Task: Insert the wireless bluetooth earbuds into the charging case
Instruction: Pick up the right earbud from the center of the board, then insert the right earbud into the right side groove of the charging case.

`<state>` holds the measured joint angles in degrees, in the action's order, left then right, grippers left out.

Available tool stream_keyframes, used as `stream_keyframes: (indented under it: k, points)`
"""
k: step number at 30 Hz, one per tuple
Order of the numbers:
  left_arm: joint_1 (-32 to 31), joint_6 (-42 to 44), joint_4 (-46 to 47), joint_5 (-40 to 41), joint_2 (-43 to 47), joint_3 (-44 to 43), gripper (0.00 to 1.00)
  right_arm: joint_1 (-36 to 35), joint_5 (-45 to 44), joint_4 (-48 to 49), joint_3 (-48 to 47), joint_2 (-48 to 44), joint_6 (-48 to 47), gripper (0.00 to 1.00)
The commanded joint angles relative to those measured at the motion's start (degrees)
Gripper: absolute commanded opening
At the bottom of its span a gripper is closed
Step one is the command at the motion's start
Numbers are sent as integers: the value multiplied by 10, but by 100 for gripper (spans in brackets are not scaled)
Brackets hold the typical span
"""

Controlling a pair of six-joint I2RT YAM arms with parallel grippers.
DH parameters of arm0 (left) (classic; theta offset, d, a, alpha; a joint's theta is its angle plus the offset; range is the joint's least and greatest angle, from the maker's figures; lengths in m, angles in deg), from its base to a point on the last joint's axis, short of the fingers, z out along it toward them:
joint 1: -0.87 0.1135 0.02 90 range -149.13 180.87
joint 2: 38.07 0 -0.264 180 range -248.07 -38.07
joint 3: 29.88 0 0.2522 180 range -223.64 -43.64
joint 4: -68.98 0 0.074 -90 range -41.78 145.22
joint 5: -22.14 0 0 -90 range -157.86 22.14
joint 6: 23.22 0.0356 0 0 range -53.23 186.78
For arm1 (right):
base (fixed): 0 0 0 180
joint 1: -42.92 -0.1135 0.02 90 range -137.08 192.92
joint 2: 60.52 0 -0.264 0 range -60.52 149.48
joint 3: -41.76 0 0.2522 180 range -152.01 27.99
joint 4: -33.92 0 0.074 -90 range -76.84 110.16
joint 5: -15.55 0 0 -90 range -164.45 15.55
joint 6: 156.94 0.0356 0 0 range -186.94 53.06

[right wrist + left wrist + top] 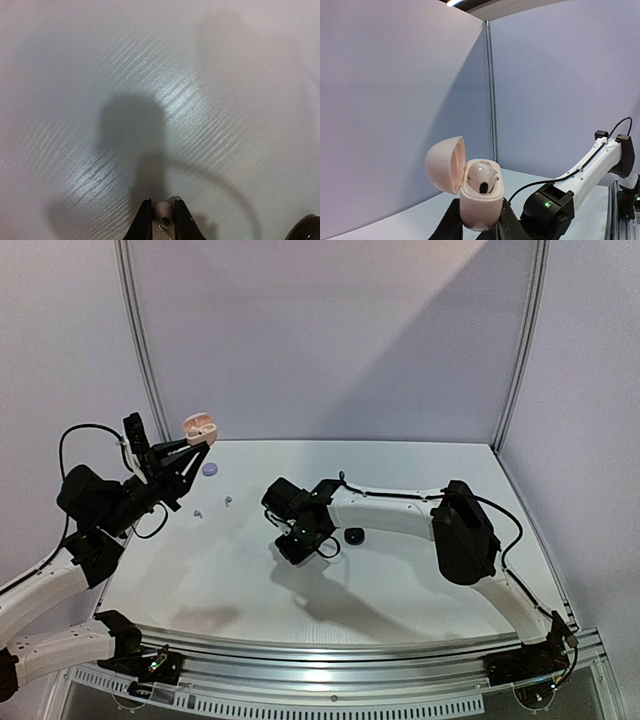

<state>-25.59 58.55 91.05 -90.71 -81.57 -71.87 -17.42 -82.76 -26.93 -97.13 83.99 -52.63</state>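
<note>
Noted pale bud pinched across its middle by right gripper at bottom centre, judged light, hard and slippery; left gripper clamped low on open case.

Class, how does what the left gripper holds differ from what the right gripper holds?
The left gripper holds a pink case, lid open, high above the table; the right gripper pinches a pale earbud down at the table. The pink case is far larger than the pale earbud. Both are gripped.
</note>
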Motion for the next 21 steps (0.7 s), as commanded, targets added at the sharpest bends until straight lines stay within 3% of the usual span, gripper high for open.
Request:
stream_keyframes:
  k: [1, 9, 14, 18, 21]
  points:
    - [5, -2, -2, -2, 3, 7, 0, 1, -4, -21, -6, 11, 1, 12]
    - [5, -1, -2, -2, 4, 8, 0, 1, 0, -6, -7, -14, -1, 1]
    - [5, 1, -4, 0, 5, 7, 0, 4, -2, 40, -4, -64, -12, 0]
    - [5, 6, 5, -1, 4, 4, 0, 9, 15, 104, -1, -136, -30, 0]
    - [5, 28, 25, -11, 0, 0, 0, 9, 41, 206, 32, -215, -55, 0]
